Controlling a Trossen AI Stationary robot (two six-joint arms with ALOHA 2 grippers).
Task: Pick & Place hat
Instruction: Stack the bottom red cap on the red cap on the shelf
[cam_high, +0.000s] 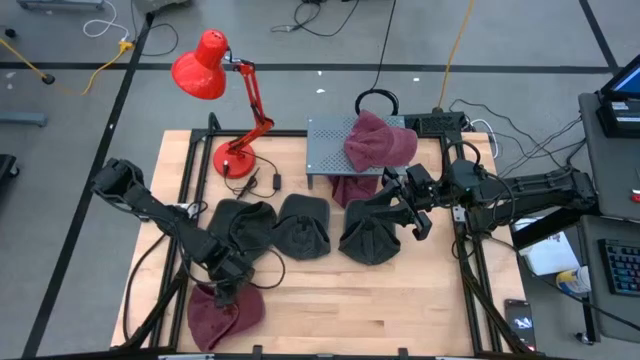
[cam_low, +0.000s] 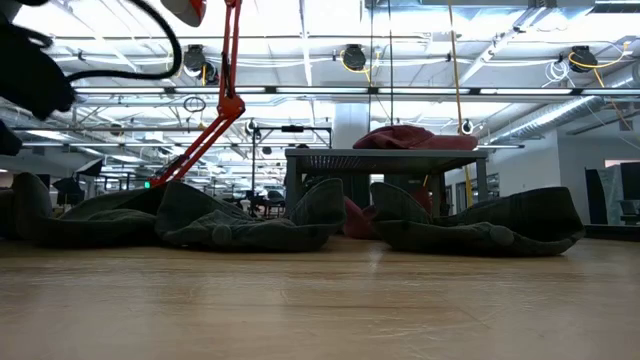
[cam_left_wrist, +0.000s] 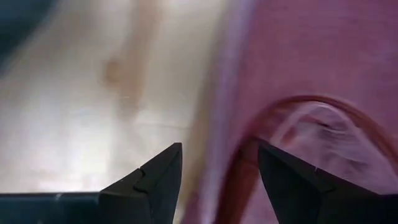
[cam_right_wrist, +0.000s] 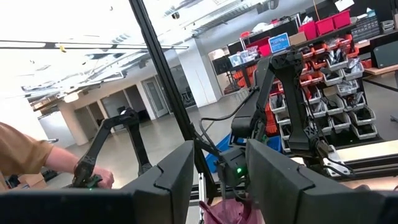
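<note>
A maroon hat (cam_high: 225, 312) lies flat on the wooden table at the near left. My left gripper (cam_high: 233, 283) points down at its far edge. In the left wrist view my left gripper (cam_left_wrist: 217, 149) is open, with the hat's edge (cam_left_wrist: 227, 93) between its fingers. A second maroon hat (cam_high: 378, 140) rests on a grey perforated stand (cam_high: 325, 150) at the back, and a third (cam_high: 348, 190) lies under it. My right gripper (cam_high: 397, 200) hangs raised over the table's right half, open (cam_right_wrist: 219, 155), pointing into the room. My left gripper comes at the near-left maroon hat from above, slanting down. One finger (cam_left_wrist: 292, 180) stands over the cloth and the other (cam_left_wrist: 158, 180) over bare wood, with the hat's edge between them. Whether the fingers touch the cloth I cannot tell.
Three dark hats (cam_high: 245, 225), (cam_high: 303, 228), (cam_high: 370, 238) lie in a row across the table's middle. A red desk lamp (cam_high: 215, 75) stands at the far left. Bare wood (cam_high: 380, 310) spreads along the near edge to the right. A person shows beyond the table (cam_right_wrist: 25, 155).
</note>
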